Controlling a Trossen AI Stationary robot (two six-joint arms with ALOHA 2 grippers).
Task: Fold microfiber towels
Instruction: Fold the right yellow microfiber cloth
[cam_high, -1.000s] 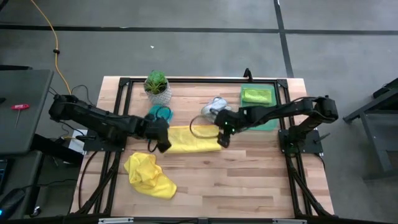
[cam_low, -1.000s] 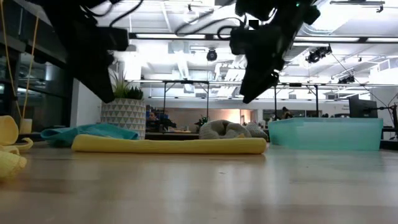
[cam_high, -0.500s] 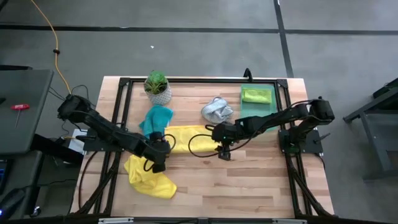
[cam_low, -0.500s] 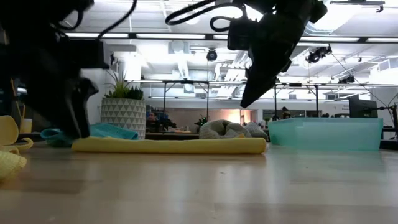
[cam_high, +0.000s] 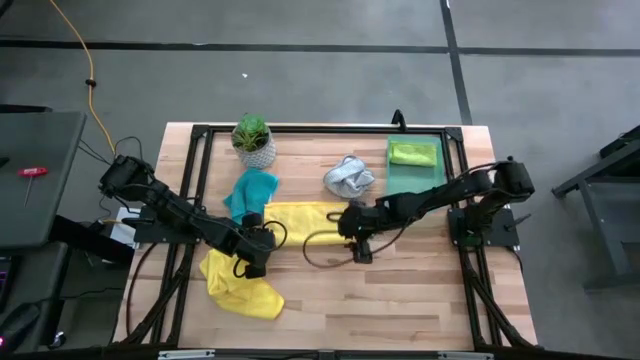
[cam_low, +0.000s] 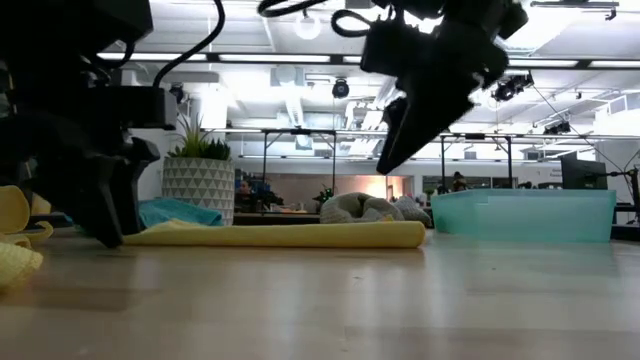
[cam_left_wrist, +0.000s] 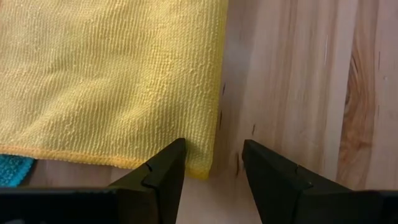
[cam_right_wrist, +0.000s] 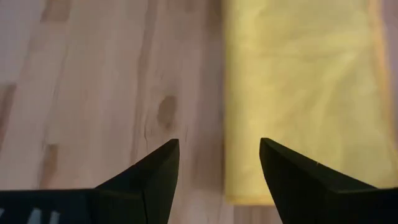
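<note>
At the folded yellow towel's (cam_high: 300, 219) two ends, both end effectors stood open and empty.
Left end effector (cam_left_wrist: 211, 163) straddled one corner low; right end effector (cam_right_wrist: 219, 163) hovered off-edge and risked pinching only one layer, undoing the fold.

L claw (cam_high: 252, 262) low, fingers apart; R claw (cam_high: 358, 247) hovering, fingers apart.

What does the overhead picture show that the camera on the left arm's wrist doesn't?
Only the overhead view shows the plant, the green tray, the grey towel, the crumpled yellow towel and the right gripper.

Only the left wrist view shows the left gripper open around a corner of the flat yellow towel.

Both show that yellow towel, the teal towel and the wooden table.
</note>
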